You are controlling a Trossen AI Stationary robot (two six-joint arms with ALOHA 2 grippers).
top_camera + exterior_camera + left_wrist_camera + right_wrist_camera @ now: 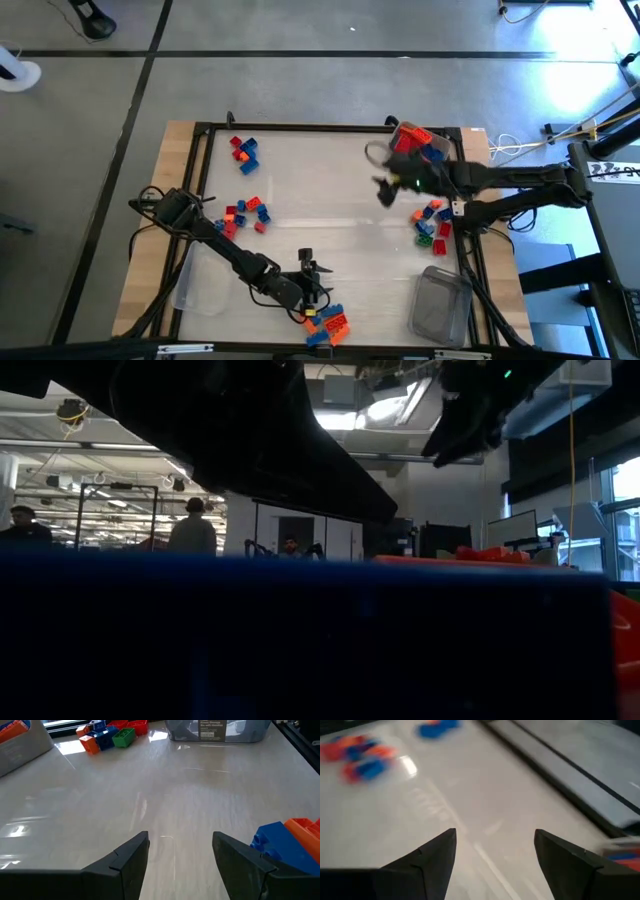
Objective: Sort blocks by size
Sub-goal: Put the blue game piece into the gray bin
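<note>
Small red, orange, blue and green blocks lie on the table in clusters: at the far left (243, 153), mid left (245, 214), at the near edge (327, 324) and at the right (433, 222). A clear tub (412, 142) at the far right holds red, orange and blue blocks. My left gripper (312, 272) (179, 851) is open and empty, low over the near middle; a blue block (276, 845) and an orange one (305, 829) lie just beside one finger. My right gripper (385, 190) (495, 845) is open and empty above the table, near the tub.
An empty clear tub (440, 305) stands at the near right; it shows in the left wrist view (217, 731) too. Another clear tub (195, 285) lies at the near left. A dark frame (330, 128) borders the table. A blue block (300, 640) fills the lower half of the low view.
</note>
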